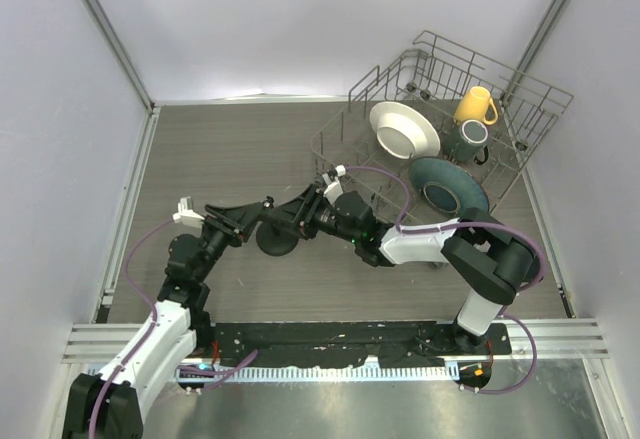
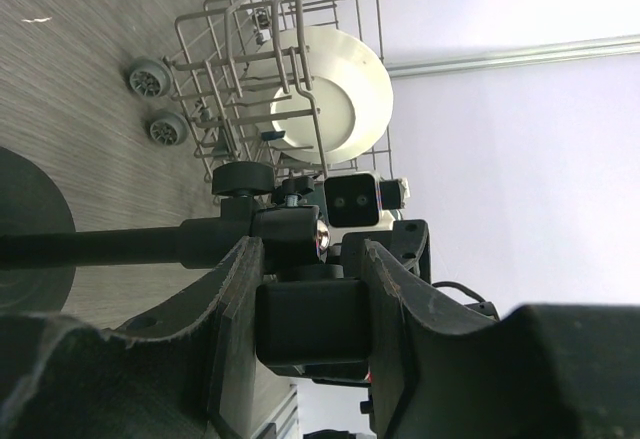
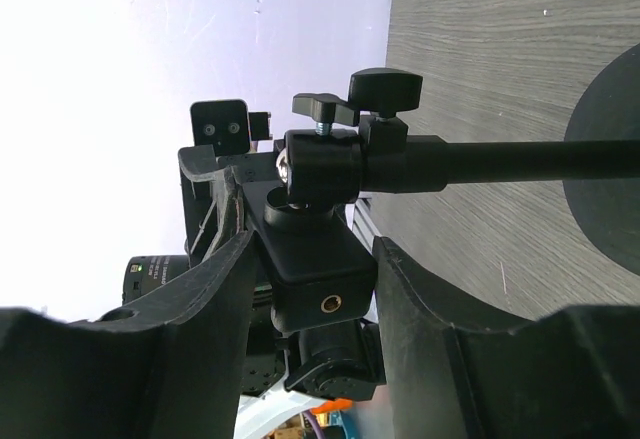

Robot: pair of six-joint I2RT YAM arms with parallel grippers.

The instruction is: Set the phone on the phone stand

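Note:
The phone stand stands mid-table: its round black base is on the table, with the stem and head above it. My left gripper comes in from the left and my right gripper from the right, and both meet at the stand's head. In the left wrist view my left gripper is shut on the head's black block, beside the stem. In the right wrist view my right gripper closes snugly on the same block, below the ball joint. The phone is not in view.
A grey wire dish rack stands at the back right, holding a white plate, a teal plate, a yellow mug and a dark mug. The rack is just behind the stand. Walls enclose the table.

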